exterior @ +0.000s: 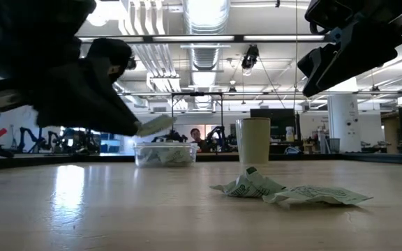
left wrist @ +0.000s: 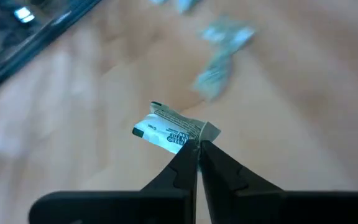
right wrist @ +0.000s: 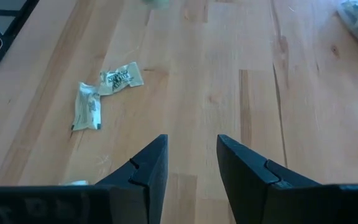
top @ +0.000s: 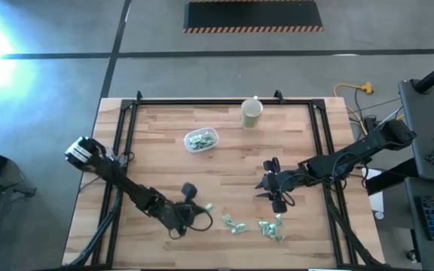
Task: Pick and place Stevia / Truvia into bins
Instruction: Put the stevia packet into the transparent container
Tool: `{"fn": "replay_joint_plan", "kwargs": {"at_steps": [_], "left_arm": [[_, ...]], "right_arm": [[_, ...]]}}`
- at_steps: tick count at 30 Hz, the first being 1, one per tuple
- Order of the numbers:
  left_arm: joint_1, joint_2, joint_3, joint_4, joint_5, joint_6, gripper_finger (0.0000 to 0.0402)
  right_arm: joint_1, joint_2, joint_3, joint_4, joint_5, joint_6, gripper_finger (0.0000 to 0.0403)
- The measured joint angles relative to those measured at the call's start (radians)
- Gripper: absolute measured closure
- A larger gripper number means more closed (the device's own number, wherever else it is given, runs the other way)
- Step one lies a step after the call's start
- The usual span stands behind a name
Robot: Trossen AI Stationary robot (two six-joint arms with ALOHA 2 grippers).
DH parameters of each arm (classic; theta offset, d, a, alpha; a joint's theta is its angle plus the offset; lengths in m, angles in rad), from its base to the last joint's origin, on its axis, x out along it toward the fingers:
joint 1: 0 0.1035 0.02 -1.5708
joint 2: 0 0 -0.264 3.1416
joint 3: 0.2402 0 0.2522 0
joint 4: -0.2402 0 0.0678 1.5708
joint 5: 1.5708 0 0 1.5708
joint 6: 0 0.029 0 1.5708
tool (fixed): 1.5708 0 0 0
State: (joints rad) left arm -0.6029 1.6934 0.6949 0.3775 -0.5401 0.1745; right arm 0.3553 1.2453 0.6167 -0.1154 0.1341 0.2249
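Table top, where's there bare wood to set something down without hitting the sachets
The wood left of the clear tub is bare, and so is the stretch between the beige cup and the right gripper. It is crowded along the near edge, where loose sachets lie beside the left gripper, which pinches one.

Sachet [left wrist: 174, 130] in left gripper's [left wrist: 197, 149] pinch

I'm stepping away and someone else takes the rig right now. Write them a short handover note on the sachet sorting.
Left gripper: shut on one sachet, lifted off the table's near-left area.
Right gripper: open, empty, hovering above bare wood beyond the loose sachets by the near edge.
Clear tub: mid-table, beside the beige cup, already holding several sachets.
Left to do: carry the held sachet to the tub, then clear the remaining ones near the front edge.
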Motion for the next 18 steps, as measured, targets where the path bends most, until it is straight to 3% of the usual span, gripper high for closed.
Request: {"fn": "replay_joint_plan", "kwargs": {"at_steps": [6, 15, 18], "left_arm": [[0.089, -0.147, -0.001, -0.239, -0.124, 0.001, 0.0402], [0.364, -0.351, -0.059, -0.292, -0.118, 0.101, 0.0402], [0.479, -0.385, -0.065, -0.304, -0.060, 0.102, 0.0402]], "right_arm": [[0.000, 0.000, 0.000, 0.000, 0.000, 0.000, 0.0275], [0.000, 0.000, 0.000, 0.000, -0.001, 0.000, 0.0275], [0.000, 0.000, 0.000, 0.000, -0.001, 0.000, 0.0275]]}}
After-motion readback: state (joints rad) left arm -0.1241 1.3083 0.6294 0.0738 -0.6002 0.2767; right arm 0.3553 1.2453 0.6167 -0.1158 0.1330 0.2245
